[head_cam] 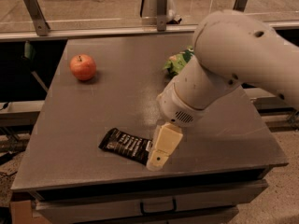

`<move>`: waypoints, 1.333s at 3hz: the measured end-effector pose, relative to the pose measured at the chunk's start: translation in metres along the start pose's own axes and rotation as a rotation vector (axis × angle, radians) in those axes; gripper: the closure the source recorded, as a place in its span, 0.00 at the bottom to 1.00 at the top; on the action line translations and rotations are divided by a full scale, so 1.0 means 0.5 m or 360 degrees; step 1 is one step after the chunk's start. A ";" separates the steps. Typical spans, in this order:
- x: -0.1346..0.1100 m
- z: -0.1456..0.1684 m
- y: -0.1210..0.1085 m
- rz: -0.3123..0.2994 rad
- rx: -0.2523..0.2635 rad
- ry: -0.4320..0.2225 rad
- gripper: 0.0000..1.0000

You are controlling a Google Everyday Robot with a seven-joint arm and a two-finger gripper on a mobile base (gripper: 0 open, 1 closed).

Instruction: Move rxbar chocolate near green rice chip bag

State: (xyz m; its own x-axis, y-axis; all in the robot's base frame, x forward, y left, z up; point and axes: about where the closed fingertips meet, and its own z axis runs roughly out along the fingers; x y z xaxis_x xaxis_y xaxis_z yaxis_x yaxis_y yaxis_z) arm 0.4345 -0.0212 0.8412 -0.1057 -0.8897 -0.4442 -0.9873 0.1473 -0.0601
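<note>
- Apple: red, on the far-left part of the grey worktop.
- Rxbar chocolate: lies flat near the front edge, well apart from the apple.
- Claw: low at the bar's right end, overlapping it; open or closed cannot be told.
- Green rice chip bag: towards the back, partly hidden by the arm, well apart from the bar.
</note>
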 end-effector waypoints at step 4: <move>-0.057 0.067 0.031 0.0044 -0.0018 -0.0035 0.65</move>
State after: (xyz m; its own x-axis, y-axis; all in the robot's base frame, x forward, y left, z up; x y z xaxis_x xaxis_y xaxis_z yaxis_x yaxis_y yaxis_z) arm 0.4259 0.0208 0.8231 -0.1306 -0.8757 -0.4649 -0.9853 0.1668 -0.0373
